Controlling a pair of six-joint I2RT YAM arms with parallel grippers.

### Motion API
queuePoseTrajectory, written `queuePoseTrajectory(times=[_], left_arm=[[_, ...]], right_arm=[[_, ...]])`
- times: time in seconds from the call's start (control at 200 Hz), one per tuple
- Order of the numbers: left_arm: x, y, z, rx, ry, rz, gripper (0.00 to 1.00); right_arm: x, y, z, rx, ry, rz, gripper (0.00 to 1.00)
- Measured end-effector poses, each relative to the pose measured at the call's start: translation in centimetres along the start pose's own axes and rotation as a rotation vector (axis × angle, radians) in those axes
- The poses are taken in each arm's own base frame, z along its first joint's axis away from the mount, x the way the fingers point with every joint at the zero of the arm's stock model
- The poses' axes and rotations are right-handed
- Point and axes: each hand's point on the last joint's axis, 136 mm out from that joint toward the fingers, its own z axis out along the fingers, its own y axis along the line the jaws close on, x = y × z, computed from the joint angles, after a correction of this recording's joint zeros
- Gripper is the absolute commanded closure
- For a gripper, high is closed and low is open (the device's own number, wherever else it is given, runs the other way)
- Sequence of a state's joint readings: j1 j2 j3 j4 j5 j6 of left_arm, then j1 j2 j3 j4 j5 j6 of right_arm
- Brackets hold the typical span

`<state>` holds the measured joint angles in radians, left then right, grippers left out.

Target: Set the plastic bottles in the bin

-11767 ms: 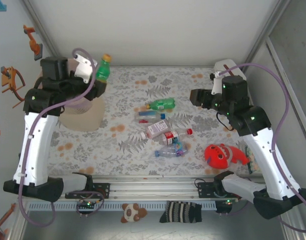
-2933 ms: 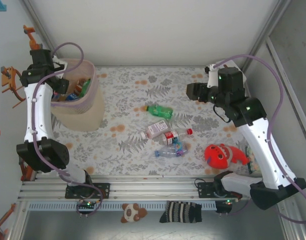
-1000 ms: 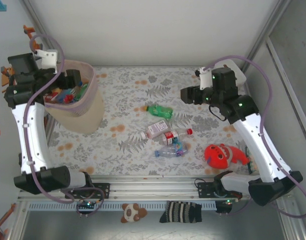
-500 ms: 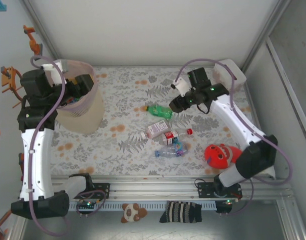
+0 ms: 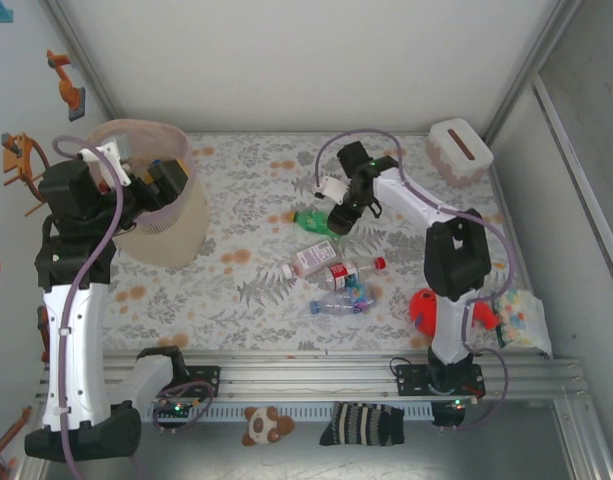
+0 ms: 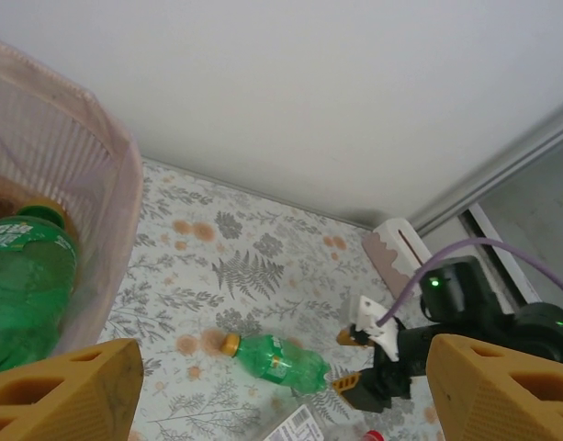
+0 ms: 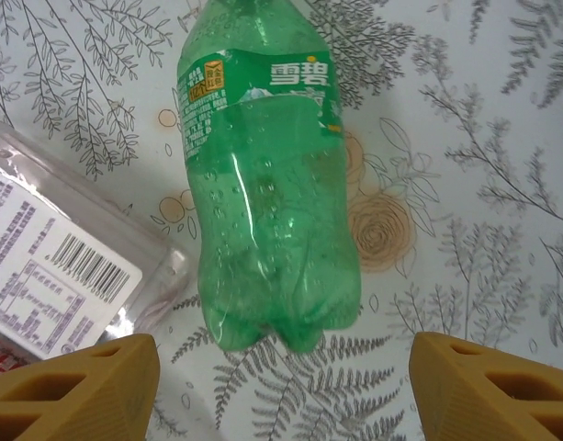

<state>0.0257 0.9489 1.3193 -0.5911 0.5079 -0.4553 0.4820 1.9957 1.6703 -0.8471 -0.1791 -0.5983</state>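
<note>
A green bottle (image 5: 314,222) lies on the flowered mat, its cap pointing left. My right gripper (image 5: 337,220) is low at its base end, open; in the right wrist view the green bottle (image 7: 267,184) lies just ahead of the open gripper (image 7: 281,395), not gripped. Three more bottles lie nearer: a pink-labelled one (image 5: 311,262), a red-capped one (image 5: 352,271) and a crushed bluish one (image 5: 343,300). The pale-pink bin (image 5: 173,236) stands far left. My left gripper (image 5: 164,184) hovers open over its right rim, holding nothing. In the left wrist view the bin (image 6: 106,193) holds a green bottle (image 6: 24,276).
A red round toy (image 5: 424,305) sits near the front right, partly behind the right arm. A white-pink tissue box (image 5: 459,150) stands at the back right. A patterned bag (image 5: 522,320) lies at the right edge. Walls close in on three sides.
My right arm has swung left and down from the back right to the green bottle, its jaws about as wide as before. My left gripper has shifted from the bin's left side to its right rim.
</note>
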Motion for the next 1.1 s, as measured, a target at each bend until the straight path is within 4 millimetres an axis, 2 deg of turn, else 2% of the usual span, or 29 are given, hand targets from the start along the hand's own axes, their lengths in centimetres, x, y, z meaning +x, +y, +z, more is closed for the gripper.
queuePoseTrajectory(times=[0.295,0.416,0.636,0.786,0.961,1.102], left_arm=[[-0.1,-1.0,-1.1,0.029,-0.019,0.005,0.17],[0.0,-1.2,-1.1,0.036,-0.017,0.001,0.17],[0.1,-1.2,-1.1,0.039,-0.013,-0.01,0.17],[0.2,-1.1,-1.0,0.04,-0.009,-0.015,0.17],[0.2,-1.2,-1.1,0.041,-0.01,-0.015,0.18],[0.2,-1.1,-1.0,0.04,-0.009,-0.015,0.19]], right_arm=[[-0.3,1.0,3.2,-0.071,0.053,-0.076,0.25],[0.2,1.1,4.3,-0.087,0.078,-0.088,0.26],[-0.3,0.5,5.3,-0.084,0.082,-0.107,0.3],[0.2,0.5,6.6,-0.1,0.105,-0.109,0.31],[0.9,0.6,7.9,-0.116,0.13,-0.107,0.38],[0.7,0.5,7.8,-0.108,0.12,-0.108,0.47]])
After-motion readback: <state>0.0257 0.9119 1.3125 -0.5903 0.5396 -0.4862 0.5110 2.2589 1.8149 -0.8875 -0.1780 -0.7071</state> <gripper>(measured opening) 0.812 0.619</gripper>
